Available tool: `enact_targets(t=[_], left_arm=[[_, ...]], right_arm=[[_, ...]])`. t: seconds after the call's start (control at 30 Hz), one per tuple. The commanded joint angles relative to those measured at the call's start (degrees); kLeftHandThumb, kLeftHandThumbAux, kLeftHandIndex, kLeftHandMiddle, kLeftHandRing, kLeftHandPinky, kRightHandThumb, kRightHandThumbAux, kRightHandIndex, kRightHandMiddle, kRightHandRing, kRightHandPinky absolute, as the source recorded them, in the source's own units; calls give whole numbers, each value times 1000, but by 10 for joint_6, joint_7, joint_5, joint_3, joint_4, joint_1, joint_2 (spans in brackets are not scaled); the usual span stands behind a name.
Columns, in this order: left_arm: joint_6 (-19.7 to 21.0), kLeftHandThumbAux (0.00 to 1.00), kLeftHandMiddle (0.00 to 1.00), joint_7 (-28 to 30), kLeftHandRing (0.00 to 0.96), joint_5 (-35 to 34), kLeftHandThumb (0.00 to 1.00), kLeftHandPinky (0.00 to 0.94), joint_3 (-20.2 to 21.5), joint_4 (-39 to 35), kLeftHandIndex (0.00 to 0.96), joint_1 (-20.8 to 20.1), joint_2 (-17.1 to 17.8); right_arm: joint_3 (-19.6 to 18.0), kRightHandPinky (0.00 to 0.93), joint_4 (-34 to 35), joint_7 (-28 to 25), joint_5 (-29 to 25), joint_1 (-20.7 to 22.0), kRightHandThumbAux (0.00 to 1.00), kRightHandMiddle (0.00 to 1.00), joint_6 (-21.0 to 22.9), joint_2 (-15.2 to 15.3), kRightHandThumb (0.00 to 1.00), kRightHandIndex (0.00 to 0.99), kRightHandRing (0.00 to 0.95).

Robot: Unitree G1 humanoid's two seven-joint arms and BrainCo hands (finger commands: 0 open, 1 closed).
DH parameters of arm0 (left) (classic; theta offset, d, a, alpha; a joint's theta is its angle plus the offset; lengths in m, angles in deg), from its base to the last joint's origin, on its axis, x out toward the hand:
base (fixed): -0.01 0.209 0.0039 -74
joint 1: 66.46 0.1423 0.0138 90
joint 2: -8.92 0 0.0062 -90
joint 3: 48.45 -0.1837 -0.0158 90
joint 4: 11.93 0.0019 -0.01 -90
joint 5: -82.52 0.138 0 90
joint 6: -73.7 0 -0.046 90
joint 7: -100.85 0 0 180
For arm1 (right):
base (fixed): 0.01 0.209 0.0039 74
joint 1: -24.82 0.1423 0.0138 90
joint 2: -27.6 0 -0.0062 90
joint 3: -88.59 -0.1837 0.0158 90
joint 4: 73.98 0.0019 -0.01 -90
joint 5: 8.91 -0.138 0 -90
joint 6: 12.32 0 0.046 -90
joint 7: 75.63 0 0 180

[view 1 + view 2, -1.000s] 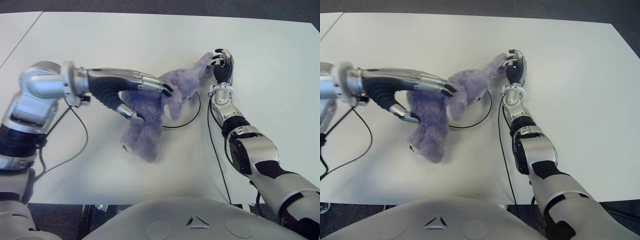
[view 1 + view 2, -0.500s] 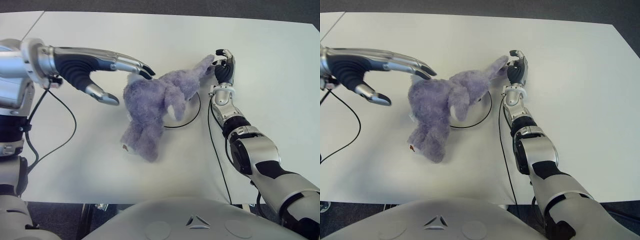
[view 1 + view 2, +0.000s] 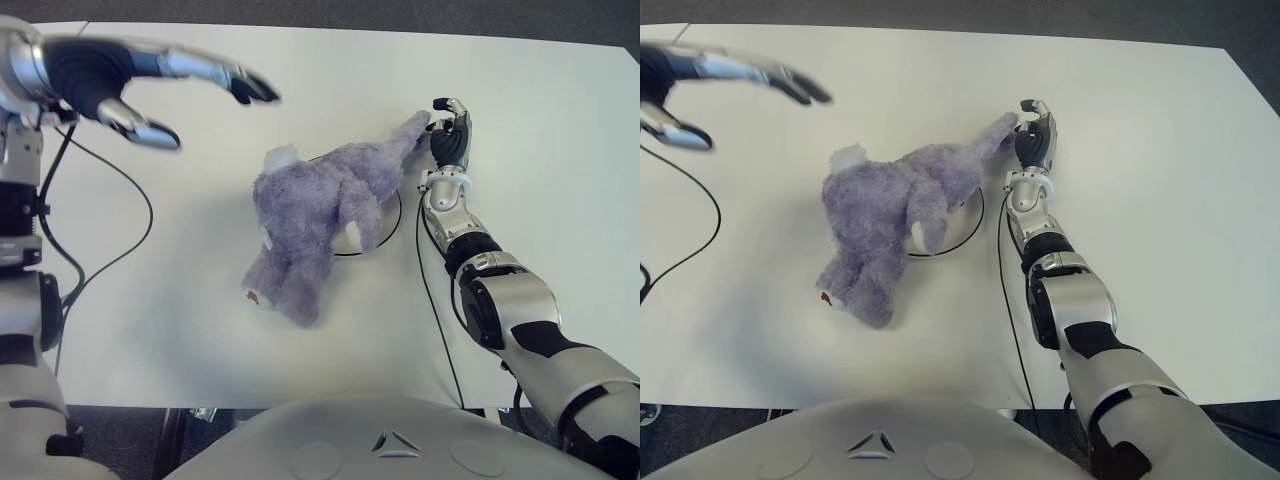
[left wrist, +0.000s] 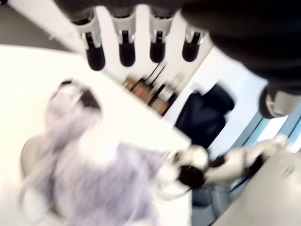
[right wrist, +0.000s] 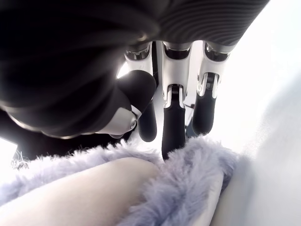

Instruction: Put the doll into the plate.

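The doll (image 3: 310, 210), a purple plush rabbit, lies on its side across the plate (image 3: 392, 222), of which only an arc of black rim shows beside it. Its legs hang over the plate onto the white table (image 3: 560, 160). My left hand (image 3: 120, 85) is raised at the far left, away from the doll, with its fingers spread and holding nothing. My right hand (image 3: 448, 128) is at the tips of the doll's ears. In the right wrist view its fingers (image 5: 173, 117) curl down onto the purple fur (image 5: 141, 188).
A black cable (image 3: 120, 240) loops over the table on the left. Another cable (image 3: 430, 290) runs along my right forearm toward the near edge. A seam with a neighbouring table (image 3: 30, 90) shows at the far left.
My left hand has let go of the doll and swung up and away to the far left. The doll has settled onto the plate. My right hand has stayed at the ears.
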Motion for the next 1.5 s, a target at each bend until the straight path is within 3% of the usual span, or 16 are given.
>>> enact_targets(t=[0.03,0.1,0.13,0.2,0.23,0.3,0.37,0.67,0.83,0.9,0.93,0.97,1.03,1.23,1.33,1.5], left_arm=[[-14,326,14,96,144,-73,124,137,62,69,5,94,-46],[-61,311,22,-2,157,-49,101,167,118,9,10,189,-68],[-41,305,29,-57,166,-26,87,190,122,1,16,182,-60],[-4,317,41,-105,171,-1,82,216,117,1,31,154,-46],[27,319,43,-119,172,13,82,220,101,18,34,112,-39],[92,341,78,-136,160,55,98,190,59,81,48,-13,-34],[120,355,100,-143,153,82,109,162,40,118,57,-83,-34],[133,370,123,-138,146,108,122,129,52,132,67,-103,-44],[139,371,124,-137,145,116,123,128,58,128,67,-105,-48],[88,390,122,-233,141,144,113,122,70,152,67,-44,-105],[28,420,120,-327,133,173,98,113,75,225,67,-14,-162],[-13,493,95,-392,97,194,62,72,78,278,48,4,-201],[-59,559,71,-458,62,220,32,37,75,347,30,10,-238],[-106,644,32,-567,10,274,3,3,54,425,7,2,-268],[-100,665,16,-630,3,299,0,1,46,454,3,2,-277],[-103,690,2,-677,0,320,0,0,47,481,0,7,-290]], right_arm=[[17,346,-102,7,17,-188,710,294,16,-55,1000,280,495],[17,345,-102,6,16,-188,710,294,17,-54,1000,280,496],[16,345,-103,4,16,-188,711,294,18,-54,1000,280,496],[15,384,-103,2,15,-188,704,294,19,-54,1000,281,476],[15,389,-103,2,15,-189,703,294,20,-54,1000,281,474],[16,402,-103,0,16,-189,701,295,21,-53,1000,279,467],[17,406,-103,-1,16,-189,700,296,21,-53,1000,275,464],[17,350,-103,0,15,-190,710,293,23,-53,1000,263,496],[17,401,-103,0,16,-191,701,294,24,-50,1000,262,469],[17,405,-103,1,16,-191,700,295,24,-49,1000,261,466],[16,407,-103,5,16,-192,700,295,21,-50,1000,261,466],[16,408,-103,8,16,-193,700,294,18,-50,1000,266,466],[15,409,-103,10,15,-194,699,293,16,-50,1000,271,466],[6,409,-102,-8,5,-195,699,296,14,-48,1000,272,464],[1,410,-101,-16,-1,-196,700,298,13,-48,1000,269,464],[-7,409,-101,-24,-10,-197,700,298,12,-49,1000,263,463]])
